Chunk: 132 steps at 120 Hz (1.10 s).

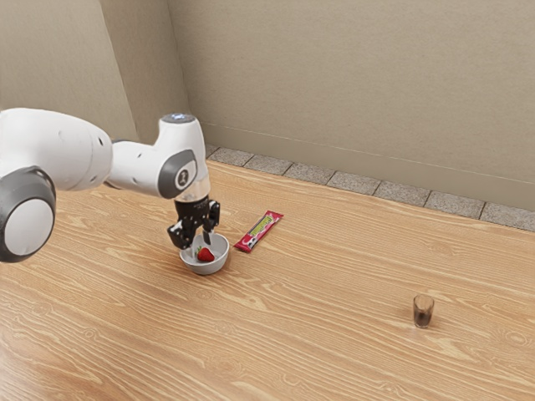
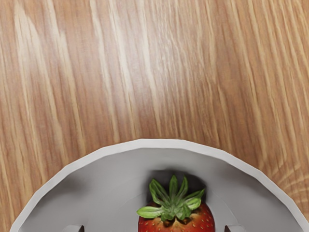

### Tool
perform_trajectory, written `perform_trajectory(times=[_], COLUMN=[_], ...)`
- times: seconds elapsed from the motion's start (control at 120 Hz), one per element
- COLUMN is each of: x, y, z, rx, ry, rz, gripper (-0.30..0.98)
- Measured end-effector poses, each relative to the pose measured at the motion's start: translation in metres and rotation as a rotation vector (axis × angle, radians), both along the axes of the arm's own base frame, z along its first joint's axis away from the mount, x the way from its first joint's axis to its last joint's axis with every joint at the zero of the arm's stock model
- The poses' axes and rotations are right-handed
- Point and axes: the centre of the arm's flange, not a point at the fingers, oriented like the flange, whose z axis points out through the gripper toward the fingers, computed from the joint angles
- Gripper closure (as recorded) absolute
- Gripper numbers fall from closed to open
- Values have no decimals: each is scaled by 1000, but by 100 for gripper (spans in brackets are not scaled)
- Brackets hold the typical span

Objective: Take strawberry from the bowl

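Jaws: of the black two-finger gripper, spread apart above the bowl, with the fruit between their tips and nothing pinched.
Lowering: should be straight and slow, I judge, so that the pads pass on both sides of the red flesh, below the leaves, without pressing on the bowl's bottom.
Closing: best gentle and even, because the berry is probably soft and can roll or slip if caught only by its leaves; after this, lift upright until it is above the rim.
Strawberry: lies inside the bowl; bright red, dotted with small pale seeds, and wearing a crown of pointed green leaves that spread like a star.
Bowl: light grey, round, upright on the wood-grain table.
Snack bar: in red wrapper with a green patch, just beside the bowl, not needed.
Small glass: upright, with something dark inside, well apart toward the exterior view's right.
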Motion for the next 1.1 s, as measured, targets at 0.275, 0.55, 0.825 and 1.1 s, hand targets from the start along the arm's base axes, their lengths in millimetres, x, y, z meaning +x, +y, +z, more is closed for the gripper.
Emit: perform_trajectory(times=[0.275, 0.55, 0.825, 1.1], x=[3, 6, 6, 6], y=[-2, -2, -4, -4], z=[-10, -19, -24, -29], rx=[3, 7, 7, 8], ry=[9, 17, 23, 30], rz=[8, 13, 15, 17], gripper=[36, 38, 39, 43])
